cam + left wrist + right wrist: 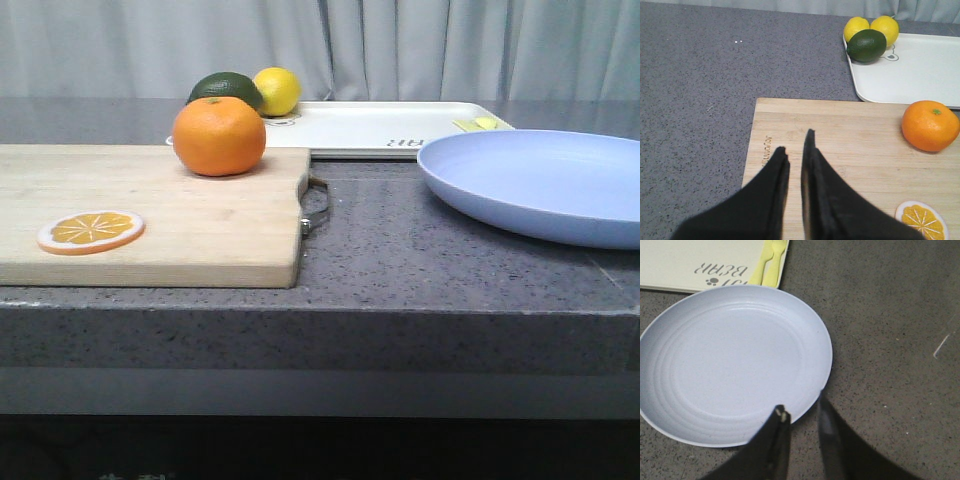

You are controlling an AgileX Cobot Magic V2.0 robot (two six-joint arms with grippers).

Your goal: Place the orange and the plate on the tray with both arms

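The orange [219, 137] sits on the far part of a wooden cutting board [200, 215]; it also shows in the left wrist view [930, 125]. The lavender-blue plate [540, 185] lies on the counter at the right, in front of the white tray [390, 128]. My left gripper [796, 144] hovers over the board, well short of the orange, its jaws a narrow gap apart and empty. My right gripper [801, 407] is open at the plate's [730, 360] near rim, one finger over the rim and the other over the counter. Neither gripper shows in the front view.
A flat orange slice [91, 231] lies on the board's near left. A dark green fruit [866, 45] and two lemons [856, 27] sit on the tray's [910, 70] left corner. A yellow fork [769, 262] lies on the tray's right end. The counter's front edge is close.
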